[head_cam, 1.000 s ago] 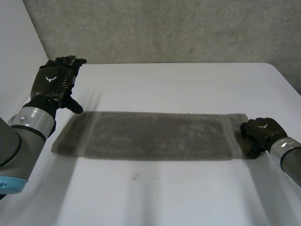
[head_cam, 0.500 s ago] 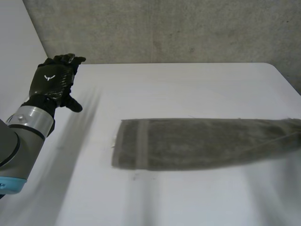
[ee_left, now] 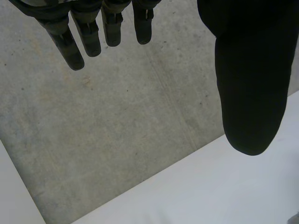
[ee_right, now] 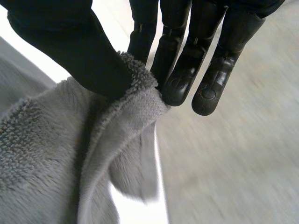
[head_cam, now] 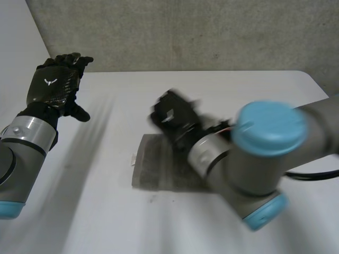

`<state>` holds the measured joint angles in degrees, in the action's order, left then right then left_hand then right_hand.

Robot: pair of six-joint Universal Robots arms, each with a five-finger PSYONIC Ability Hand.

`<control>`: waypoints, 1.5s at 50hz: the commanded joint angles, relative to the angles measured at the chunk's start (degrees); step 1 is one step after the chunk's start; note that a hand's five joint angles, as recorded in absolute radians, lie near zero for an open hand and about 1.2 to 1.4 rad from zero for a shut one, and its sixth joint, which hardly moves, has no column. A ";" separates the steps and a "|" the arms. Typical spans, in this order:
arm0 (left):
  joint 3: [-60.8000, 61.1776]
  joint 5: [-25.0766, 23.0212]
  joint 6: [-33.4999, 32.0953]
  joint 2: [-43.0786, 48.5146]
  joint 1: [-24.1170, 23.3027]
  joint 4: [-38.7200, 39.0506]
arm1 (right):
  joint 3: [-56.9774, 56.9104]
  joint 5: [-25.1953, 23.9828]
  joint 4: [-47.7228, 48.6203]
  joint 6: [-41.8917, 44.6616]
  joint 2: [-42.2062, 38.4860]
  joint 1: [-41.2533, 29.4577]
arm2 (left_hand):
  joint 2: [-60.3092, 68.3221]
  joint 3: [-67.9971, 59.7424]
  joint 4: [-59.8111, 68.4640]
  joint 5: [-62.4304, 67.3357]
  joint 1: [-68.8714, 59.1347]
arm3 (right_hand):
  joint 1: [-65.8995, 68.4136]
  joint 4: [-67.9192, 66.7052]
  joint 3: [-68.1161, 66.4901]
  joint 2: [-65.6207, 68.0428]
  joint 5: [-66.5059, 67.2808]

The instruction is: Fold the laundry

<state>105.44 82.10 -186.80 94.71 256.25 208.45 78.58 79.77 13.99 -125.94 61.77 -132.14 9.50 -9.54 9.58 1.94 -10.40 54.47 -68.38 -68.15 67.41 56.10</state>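
The right hand (head_cam: 172, 114) pinches an edge of the grey terry-cloth towel (ee_right: 46, 154) between thumb and straight fingers; the rest lies on the white table (head_cam: 106, 222) beneath it. The left hand (head_cam: 53, 87) hangs well apart, fingers straight, holding nothing

Item: one grey terry towel (head_cam: 154, 168). Its left end lies flat on the white bench (head_cam: 106, 211), with a woven band running near the short edge. The rest is raised off the surface. A folded edge is pinched between thumb and fingers of the right robot hand (ee_right: 70, 46), the pile bunched at that point.
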 commanded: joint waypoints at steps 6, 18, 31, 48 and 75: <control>0.74 -0.10 -0.14 -0.05 -0.58 0.02 | -6.42 2.92 -0.89 0.17 -16.60 -9.89 | 0.50 -0.46 0.42 -1.94 0.40 | -28.89 42.80 42.58 -41.83 -40.53; 1.61 -0.36 -0.32 1.26 -2.95 0.02 | 0.52 8.29 -1.51 -13.63 -2.45 -3.92 | 0.50 -0.46 0.42 -1.94 0.40 | -44.47 58.38 58.15 -57.41 -56.10; -0.76 -0.45 -1.20 12.87 -11.04 0.29 | 19.24 4.87 -8.01 -30.95 6.69 14.72 | 0.50 -0.46 0.42 -1.94 0.40 | -44.47 58.38 58.15 -57.41 -56.10; -1.73 -0.01 -5.15 17.44 -12.79 0.11 | 27.25 1.53 1.91 -31.83 6.07 25.35 | 0.50 -0.46 0.42 -1.94 0.40 | 25.53 -11.62 -11.85 12.59 13.90; -0.32 6.84 -3.05 7.60 -8.84 -0.77 | -2.29 -2.16 -3.71 -23.03 -10.27 -6.55 | 0.50 -0.46 0.42 -1.94 0.40 | 19.10 -5.19 -5.41 6.16 7.46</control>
<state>104.81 88.32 -191.16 105.00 246.14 207.76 76.73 79.74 10.49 -148.45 56.12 -136.69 9.47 -9.55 9.58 1.94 -10.40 51.99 -68.36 -67.66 67.00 55.95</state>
